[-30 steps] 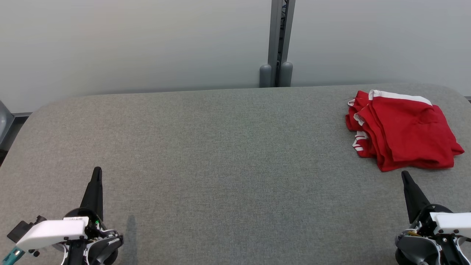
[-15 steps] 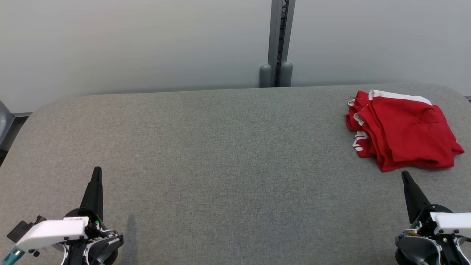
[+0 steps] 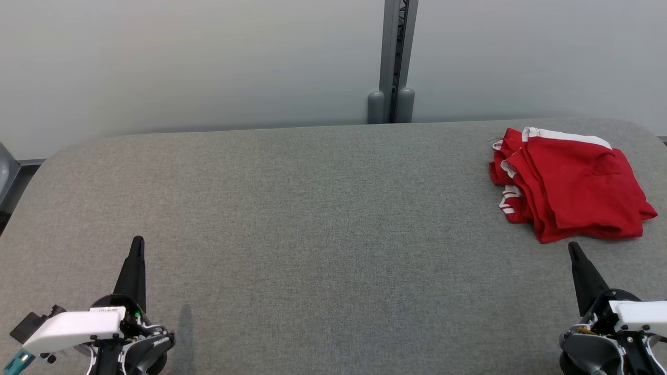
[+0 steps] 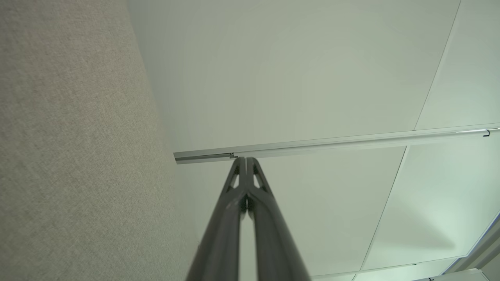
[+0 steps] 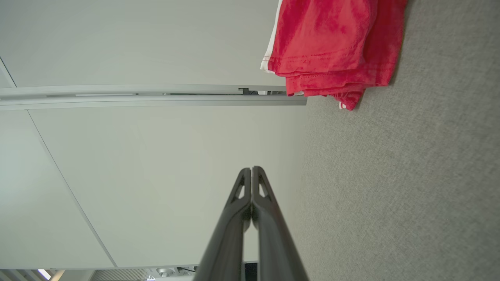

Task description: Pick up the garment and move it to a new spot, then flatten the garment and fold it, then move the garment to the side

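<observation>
Grey cloth covers the broad surface [image 3: 333,208], which runs back to a pale wall [image 3: 208,62].

At the near left corner the left claw [image 3: 137,244] rests low over the cloth, its two dark fingers pressed together at the tips and holding nothing; the left wrist view shows the same shut pair [image 4: 246,160] against the wall. Behind the middle of the far edge stands a grey post [image 3: 393,62].

At the near right corner the right claw [image 3: 572,246] is likewise closed and empty, its fingers meeting in a point [image 5: 252,168].

Straight ahead of that point, just beyond its tip and not touching it, lies the garment [image 3: 573,182] at the far right corner of the surface. It is a red piece with white trim, lying in several loose layers with the stacked edges showing along its left side and a white band along the far edge. The bundle is a little wider across than deep, its near edge slanting slightly away toward the right.

The right arm is plainly the nearer one; the left claw is well apart from it, across the whole width. Any reach for the cloth would probably be a short forward move of the right arm.
</observation>
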Robot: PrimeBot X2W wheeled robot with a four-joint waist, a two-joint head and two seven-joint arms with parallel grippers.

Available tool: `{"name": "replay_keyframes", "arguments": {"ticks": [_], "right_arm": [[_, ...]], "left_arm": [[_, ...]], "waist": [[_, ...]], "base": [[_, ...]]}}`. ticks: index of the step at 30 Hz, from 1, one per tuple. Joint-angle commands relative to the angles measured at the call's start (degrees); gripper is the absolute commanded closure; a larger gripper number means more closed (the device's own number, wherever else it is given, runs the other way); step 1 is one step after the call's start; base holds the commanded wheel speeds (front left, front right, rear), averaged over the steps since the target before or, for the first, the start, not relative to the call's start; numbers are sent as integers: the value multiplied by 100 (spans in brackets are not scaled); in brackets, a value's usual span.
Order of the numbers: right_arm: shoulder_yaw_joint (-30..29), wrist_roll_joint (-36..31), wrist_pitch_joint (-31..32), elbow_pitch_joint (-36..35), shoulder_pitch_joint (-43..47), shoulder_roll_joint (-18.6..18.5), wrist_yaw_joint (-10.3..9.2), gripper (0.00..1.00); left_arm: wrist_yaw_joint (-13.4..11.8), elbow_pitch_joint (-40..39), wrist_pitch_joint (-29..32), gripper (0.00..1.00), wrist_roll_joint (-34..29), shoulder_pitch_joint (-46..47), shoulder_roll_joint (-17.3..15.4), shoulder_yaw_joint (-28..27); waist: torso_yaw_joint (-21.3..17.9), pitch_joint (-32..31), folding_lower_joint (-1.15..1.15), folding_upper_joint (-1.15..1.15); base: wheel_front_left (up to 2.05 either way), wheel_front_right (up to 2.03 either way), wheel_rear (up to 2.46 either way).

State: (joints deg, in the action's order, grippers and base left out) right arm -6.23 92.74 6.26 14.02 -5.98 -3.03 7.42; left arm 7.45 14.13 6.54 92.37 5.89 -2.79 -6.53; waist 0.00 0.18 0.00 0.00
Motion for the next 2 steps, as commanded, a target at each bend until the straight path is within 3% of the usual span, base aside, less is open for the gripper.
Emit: {"name": "replay_keyframes", "arguments": {"ticks": [1, 2], "right_arm": [[-10, -17, 19, 15, -53, -9, 12, 100], [-10, -18, 19, 15, -53, -8, 12, 100]], "left_arm": [[18, -13, 20, 100, 8, 72, -15, -21], [18, -14, 20, 100, 8, 72, -15, -21]], "waist": [[0, 0, 0, 0], [0, 0, 0, 0]], "base": [[0, 0, 0], [0, 0, 0]]}}
